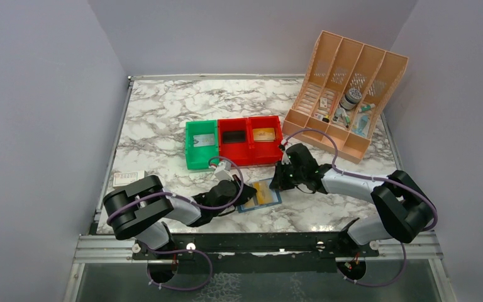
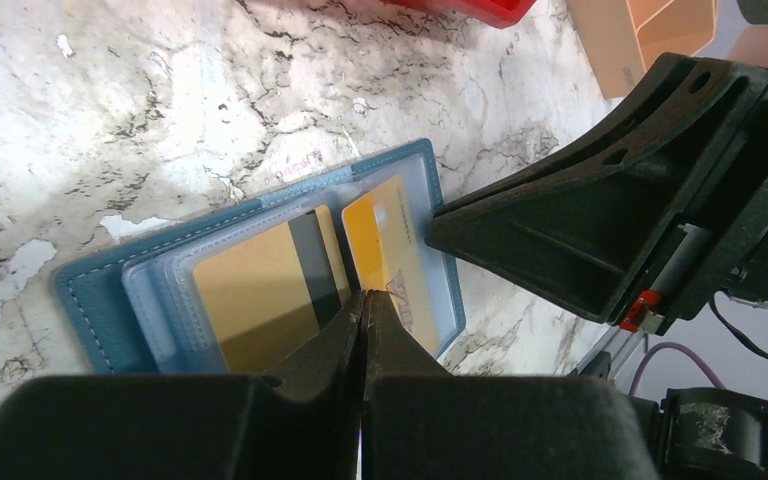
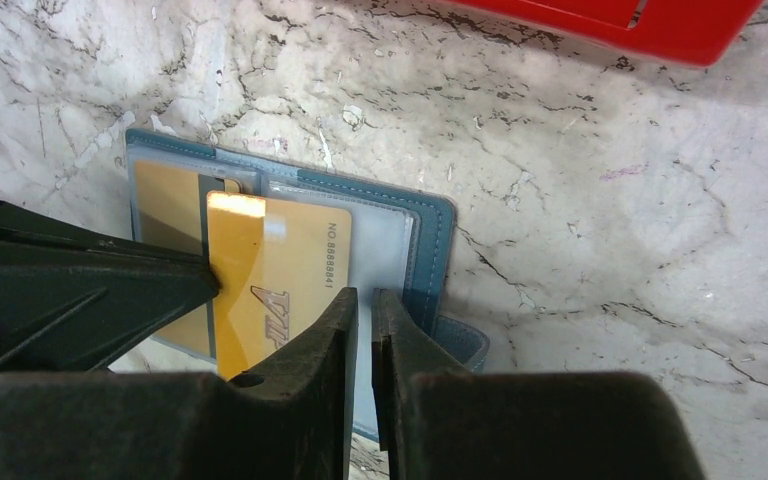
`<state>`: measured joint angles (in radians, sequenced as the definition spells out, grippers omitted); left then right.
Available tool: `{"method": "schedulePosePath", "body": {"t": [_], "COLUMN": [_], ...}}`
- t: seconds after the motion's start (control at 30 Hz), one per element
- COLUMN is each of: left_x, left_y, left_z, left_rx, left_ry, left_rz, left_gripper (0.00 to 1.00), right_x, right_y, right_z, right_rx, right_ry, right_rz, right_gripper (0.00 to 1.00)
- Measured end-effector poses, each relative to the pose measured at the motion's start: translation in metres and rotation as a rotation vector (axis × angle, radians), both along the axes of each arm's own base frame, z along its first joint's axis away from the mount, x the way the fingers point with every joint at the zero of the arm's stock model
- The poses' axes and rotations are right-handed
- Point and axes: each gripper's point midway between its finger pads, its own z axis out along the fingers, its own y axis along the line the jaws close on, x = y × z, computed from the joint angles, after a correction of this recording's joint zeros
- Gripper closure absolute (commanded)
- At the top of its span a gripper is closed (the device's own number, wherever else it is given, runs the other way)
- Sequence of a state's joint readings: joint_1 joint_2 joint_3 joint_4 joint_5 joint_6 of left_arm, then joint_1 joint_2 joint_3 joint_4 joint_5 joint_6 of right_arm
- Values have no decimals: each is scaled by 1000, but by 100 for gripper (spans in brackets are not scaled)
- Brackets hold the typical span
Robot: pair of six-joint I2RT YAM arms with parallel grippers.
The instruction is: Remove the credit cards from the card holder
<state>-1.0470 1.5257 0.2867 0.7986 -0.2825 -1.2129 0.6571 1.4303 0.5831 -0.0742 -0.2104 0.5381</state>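
Top external | arms (image 1: 182, 211) low | left fingers (image 2: 332, 345) pressed together at gold card (image 3: 280, 265) | right fingers (image 3: 322, 345) pinch card holder (image 3: 436, 250)

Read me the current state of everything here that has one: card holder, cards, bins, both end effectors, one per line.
card holder: open, flat on the table.
VIP gold card: partly out of its pocket.
striped gold card: seated in its pocket.
left end effector: shut, tips at the VIP gold card's edge.
right end effector: nearly shut, tips on the card holder.
green bin: holds a pale card.
right red bin: holds a tan card.
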Motion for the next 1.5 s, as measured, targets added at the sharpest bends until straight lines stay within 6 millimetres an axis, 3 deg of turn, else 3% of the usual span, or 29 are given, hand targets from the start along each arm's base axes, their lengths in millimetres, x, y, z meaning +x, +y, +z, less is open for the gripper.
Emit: {"method": "schedulePosePath", "body": {"t": [0.3, 0.53, 0.6, 0.8, 1.4, 1.5], "left_x": [1, 2, 2, 3, 4, 4], "left_y": [2, 1, 1, -1, -6, -6], "left_z": [1, 2, 2, 3, 0, -1], "left_rx": [6, 8, 9, 12, 27, 33], "left_ry": [-7, -14, -14, -18, -18, -21], "left_rz": [0, -4, -4, -8, -22, -33], "left_gripper": [100, 100, 100, 96, 76, 68], "right_x": [-4, -7, -8, -14, -4, -2], "right_y": [2, 18, 20, 10, 2, 4], "right_z": [6, 50, 46, 2, 1, 0], "right_rx": [18, 156, 156, 46, 18, 20], "right_ry": [8, -71, -58, 65, 7, 5], "right_rz": [9, 82, 92, 66, 17, 18], "right_gripper": [84, 76, 76, 76, 77, 78]}}
